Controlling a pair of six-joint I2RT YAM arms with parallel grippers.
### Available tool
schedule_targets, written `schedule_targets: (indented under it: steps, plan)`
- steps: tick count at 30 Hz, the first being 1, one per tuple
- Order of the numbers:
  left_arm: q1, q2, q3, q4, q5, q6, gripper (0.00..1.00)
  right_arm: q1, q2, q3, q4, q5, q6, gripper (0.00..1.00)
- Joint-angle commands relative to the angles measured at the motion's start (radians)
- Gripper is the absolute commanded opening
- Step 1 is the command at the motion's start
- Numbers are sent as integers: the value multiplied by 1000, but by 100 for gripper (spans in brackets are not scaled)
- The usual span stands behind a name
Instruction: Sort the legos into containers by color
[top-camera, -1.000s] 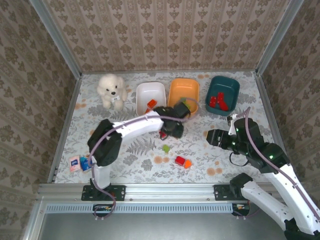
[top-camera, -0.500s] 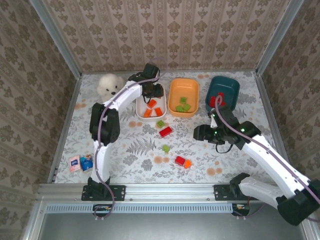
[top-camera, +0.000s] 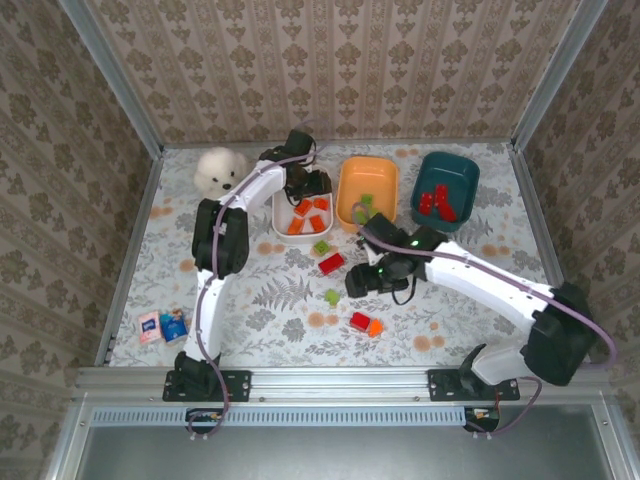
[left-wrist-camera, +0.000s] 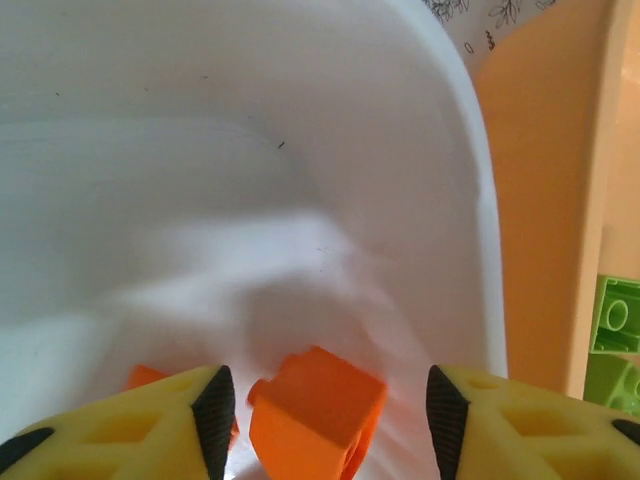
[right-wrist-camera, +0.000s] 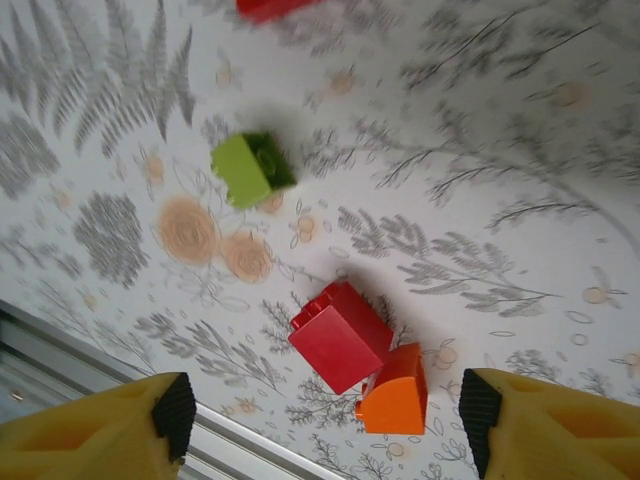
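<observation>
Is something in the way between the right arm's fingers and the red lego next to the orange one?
Nothing visible is in the way. The right gripper is open and points straight at the red lego. The orange lego touches its side, so a grab might catch both.

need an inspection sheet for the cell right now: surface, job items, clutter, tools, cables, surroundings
Surface: floral tablecloth, flat; five loose bricks seen on it.
Job's things: white tub holds orange bricks; orange tub holds green bricks; teal tub holds red bricks. Unsorted: two green, two red, one orange.
Clutter: plush dog at far left; pink and blue packets near the left front.
Tools: left tool open low in the white tub over its orange bricks, gripping none; right tool open above a red brick and orange brick lying side by side.
Cables: one cable along each arm, off the bricks.
Surroundings: wallpapered walls, metal frame rail at the near edge.
</observation>
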Motion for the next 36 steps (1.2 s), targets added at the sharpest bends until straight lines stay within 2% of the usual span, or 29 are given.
schedule_targets:
  steps: [1, 6, 7, 12, 16, 21, 26, 30, 33, 36]
  plan:
    - [2, -59, 30, -14, 49, -35, 59, 72, 87, 16, -41, 53, -94, 76]
    - [2, -186, -48, -10, 38, -73, 61, 151, 206, 56, -86, 92, -229, 78]
    - [31, -229, -89, 5, 33, -85, 62, 161, 231, 70, -100, 104, -255, 79]
    - [68, -441, -296, 61, 16, -141, 65, 176, 340, 127, -147, 161, -323, 79]
    - [97, -608, -458, 82, 10, -164, 65, 183, 413, 155, -170, 192, -346, 75]
    - [114, -765, -602, 81, -2, -177, 66, 194, 460, 166, -178, 186, -345, 64]
    - [114, -869, -707, 65, -4, -184, 66, 197, 485, 161, -165, 170, -331, 45]
    - [102, -950, -804, 67, -3, -187, 65, 191, 454, 173, -166, 213, -319, 32]
    - [53, -992, -865, 59, 7, -152, 65, 132, 376, 202, -184, 263, -295, 29]
    - [-42, -1013, -929, 33, -14, -117, 65, -8, 267, 238, -198, 279, -270, 27]
